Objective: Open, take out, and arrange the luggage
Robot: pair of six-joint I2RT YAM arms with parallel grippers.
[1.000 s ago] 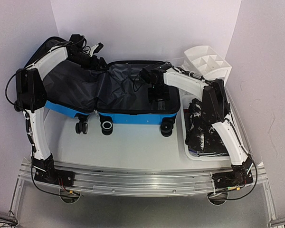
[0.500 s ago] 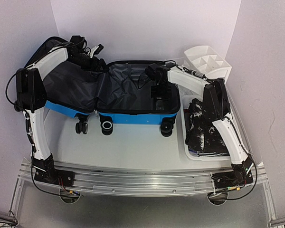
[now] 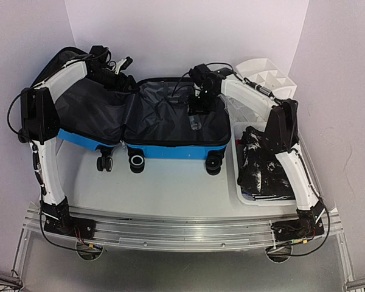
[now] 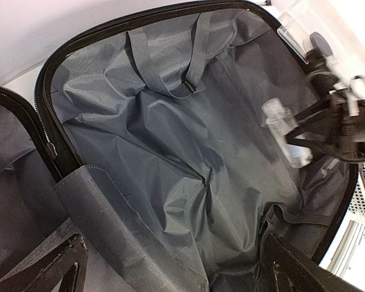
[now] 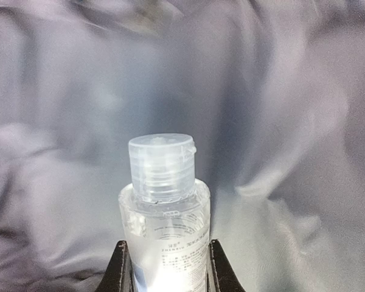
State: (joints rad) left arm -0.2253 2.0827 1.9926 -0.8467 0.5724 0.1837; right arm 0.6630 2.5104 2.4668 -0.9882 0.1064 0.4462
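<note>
Where the two arm bases are bolted at the near edge, the pale table point(image 3: 170, 188) stretches back to the luggage point(image 3: 170, 150), a bright blue hard-shell suitcase lying open across the middle, its black wheels point(image 3: 136, 161) toward the arms and both halves showing crumpled dark grey fabric lining. To its right and just beside it sits a white mesh plastic basket point(image 3: 261, 201) holding a heap of dark clothing point(image 3: 258, 161).

Over the right half of the suitcase, the right gripper point(image 3: 198, 109) hangs pointing down, its two black fingers point(image 5: 123, 271) pressed against the sides of a small clear plastic bottle point(image 5: 164, 207) with a translucent flip cap. The bottle is off the lining, cap end away from the wrist.

Farther back, the left gripper point(image 4: 173, 255) hovers at the hinge line between the two halves, its fingers spread wide with nothing gripped between them; a grey fabric flap lies below. Grey webbing straps point(image 4: 188, 67) meet at a buckle near the far rim of the right half.

At the far right corner stands a white plastic drawer organizer point(image 3: 264, 76) with open compartments.
</note>
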